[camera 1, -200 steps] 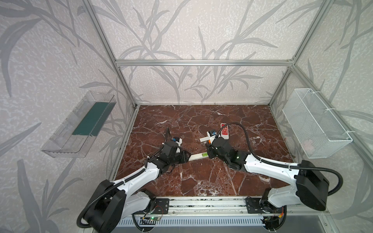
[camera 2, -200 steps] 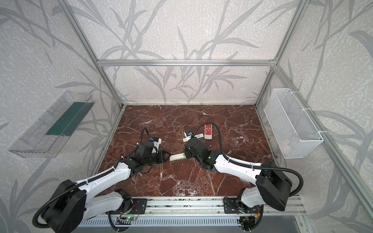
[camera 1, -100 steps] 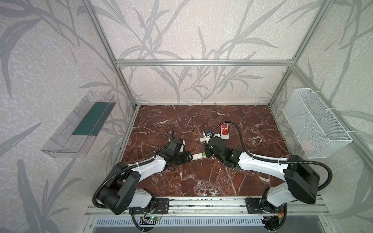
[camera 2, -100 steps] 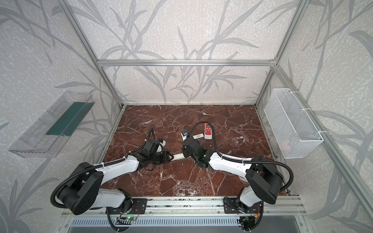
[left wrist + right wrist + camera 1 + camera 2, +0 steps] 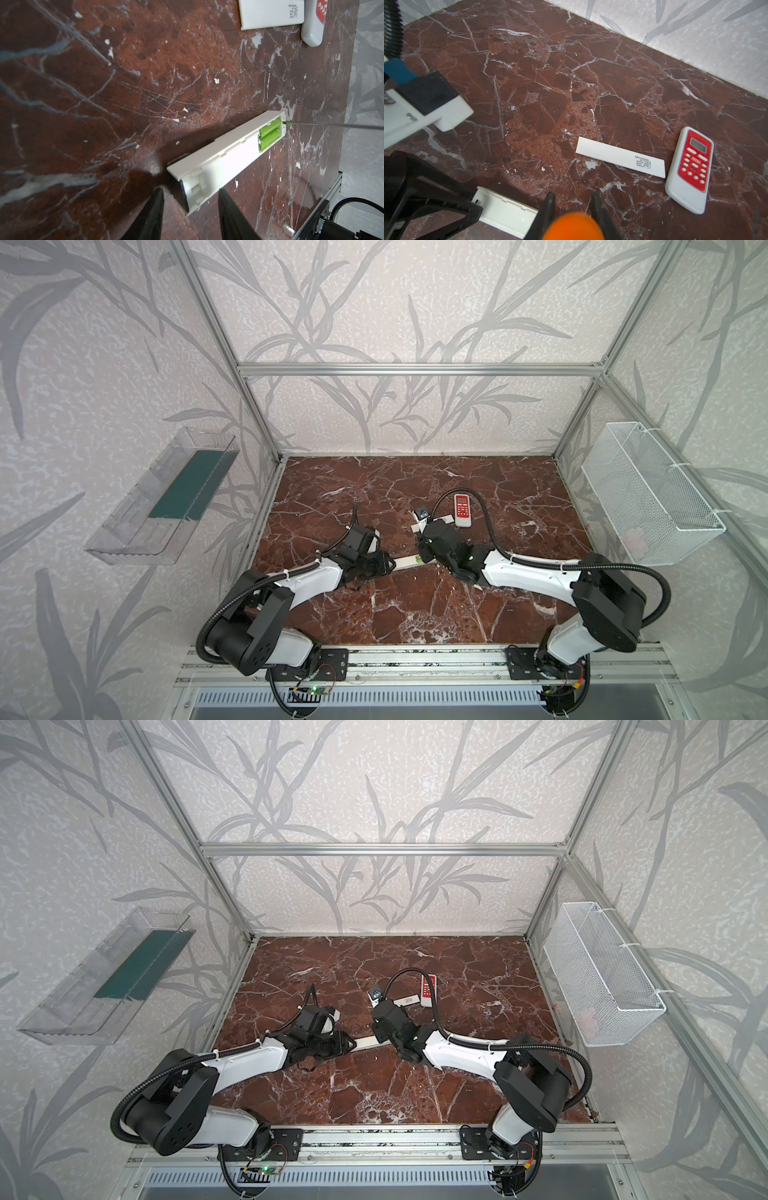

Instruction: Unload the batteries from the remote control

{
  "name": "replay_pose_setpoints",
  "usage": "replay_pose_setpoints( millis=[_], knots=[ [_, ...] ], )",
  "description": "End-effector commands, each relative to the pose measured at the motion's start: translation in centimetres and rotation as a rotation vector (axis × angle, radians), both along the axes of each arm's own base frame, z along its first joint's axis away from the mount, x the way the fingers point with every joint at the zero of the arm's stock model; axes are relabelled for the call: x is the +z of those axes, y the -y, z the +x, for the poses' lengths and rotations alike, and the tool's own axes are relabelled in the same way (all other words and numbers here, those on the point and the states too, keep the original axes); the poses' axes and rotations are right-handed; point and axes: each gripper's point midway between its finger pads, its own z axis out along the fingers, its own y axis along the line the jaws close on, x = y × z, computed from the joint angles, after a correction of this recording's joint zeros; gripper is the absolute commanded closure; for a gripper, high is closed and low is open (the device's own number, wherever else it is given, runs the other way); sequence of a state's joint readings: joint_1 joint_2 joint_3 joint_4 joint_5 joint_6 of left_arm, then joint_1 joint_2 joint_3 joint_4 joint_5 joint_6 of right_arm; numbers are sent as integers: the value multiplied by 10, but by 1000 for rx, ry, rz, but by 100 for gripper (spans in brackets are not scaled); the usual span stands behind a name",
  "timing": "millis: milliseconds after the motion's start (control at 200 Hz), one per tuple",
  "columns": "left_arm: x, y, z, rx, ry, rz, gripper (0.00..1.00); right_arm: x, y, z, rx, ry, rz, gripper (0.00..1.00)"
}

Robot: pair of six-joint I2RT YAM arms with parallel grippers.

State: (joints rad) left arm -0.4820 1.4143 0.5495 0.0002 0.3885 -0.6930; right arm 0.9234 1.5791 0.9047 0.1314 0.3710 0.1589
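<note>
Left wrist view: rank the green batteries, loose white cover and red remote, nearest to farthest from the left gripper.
1. batteries, inside the open white remote.
2. loose white cover, flat on the table beyond.
3. red remote, just past the cover.

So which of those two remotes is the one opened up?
The long white remote between the arms: its back is uncovered, showing lime-green batteries, with the orange-handled tool tip at them. The red-faced remote lies buttons-up beside the loose white cover.
</note>
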Motion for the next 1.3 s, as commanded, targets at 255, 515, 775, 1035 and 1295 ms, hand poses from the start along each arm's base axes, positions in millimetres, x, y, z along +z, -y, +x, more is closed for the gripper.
replay_pose_setpoints(
  millis=[255, 515, 775, 1035, 1295],
  knots=[
    [-10, -1, -4, 16, -56, -7, 56, 11, 2, 9, -30, 37, 2, 100],
    [-17, 2, -6, 16, -86, -21, 56, 1, 2, 8, -28, 18, -5, 100],
    [-19, 2, -6, 23, -97, -26, 59, -8, 5, 8, -41, -6, 1, 100],
    [-24, 4, -9, 42, -120, -48, 62, -17, 8, 8, -60, -31, 24, 100],
    [-27, 3, -11, 60, -134, -54, 65, -16, 9, 9, -65, -29, 7, 100]
  ],
)
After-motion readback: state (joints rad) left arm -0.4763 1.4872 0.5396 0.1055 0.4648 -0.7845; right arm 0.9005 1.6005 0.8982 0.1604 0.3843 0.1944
